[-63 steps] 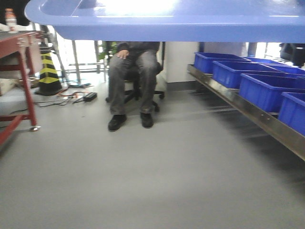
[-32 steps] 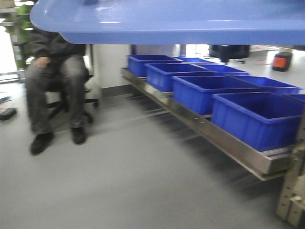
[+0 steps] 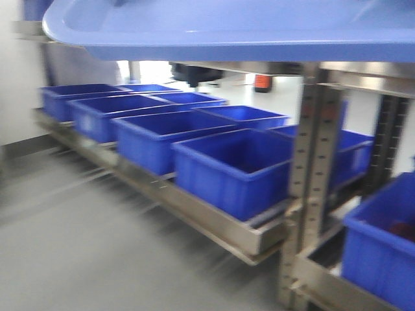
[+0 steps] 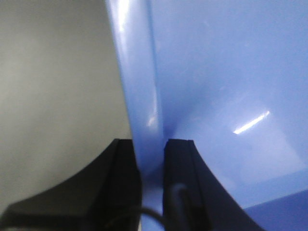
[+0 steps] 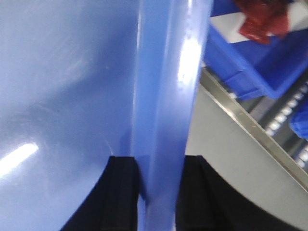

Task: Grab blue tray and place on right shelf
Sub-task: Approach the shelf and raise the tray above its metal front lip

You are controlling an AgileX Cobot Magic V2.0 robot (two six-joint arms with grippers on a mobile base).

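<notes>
Ahead of left gripper (image 4: 150,149) and right gripper (image 5: 156,163), each clamped on tray (image 3: 246,26) rim: mid-carry toward shelf (image 3: 194,210); next, square up and set down.

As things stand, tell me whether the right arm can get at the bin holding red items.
Probably not: the right tool is shut on the blue tray rim, and the left tool grips it too. The bin sits open below, but neither arm is free.

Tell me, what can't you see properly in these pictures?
Blue tray: front view, top and right end cut off by the picture edges.
Left end effector and right end effector: wrist views, only fingertips show; bottom edge cuts the rest.
Red thing in a bin: right wrist view, too blurred.
</notes>
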